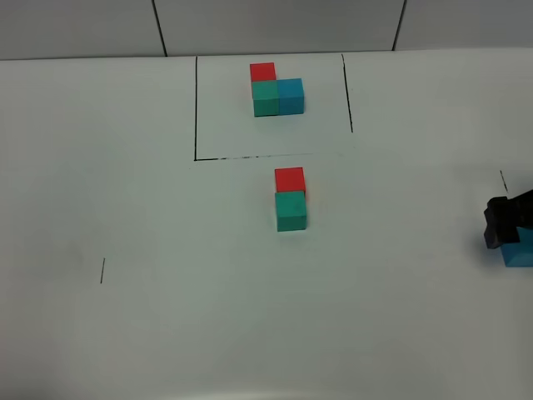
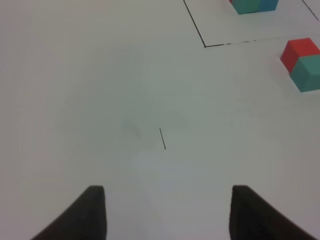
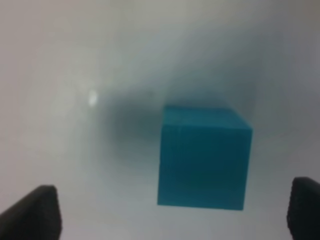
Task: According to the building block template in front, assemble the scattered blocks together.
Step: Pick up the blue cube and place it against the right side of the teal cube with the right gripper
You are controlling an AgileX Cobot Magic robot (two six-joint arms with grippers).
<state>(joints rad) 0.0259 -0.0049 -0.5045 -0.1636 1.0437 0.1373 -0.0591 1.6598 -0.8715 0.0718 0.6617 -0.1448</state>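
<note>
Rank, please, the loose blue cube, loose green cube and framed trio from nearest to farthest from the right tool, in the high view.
1. The loose blue cube, at the right edge, right by the right tool.
2. The loose green cube, in the middle.
3. The framed trio, at the back.

No text, label, brand, number or sign can be read in any of the views.
</note>
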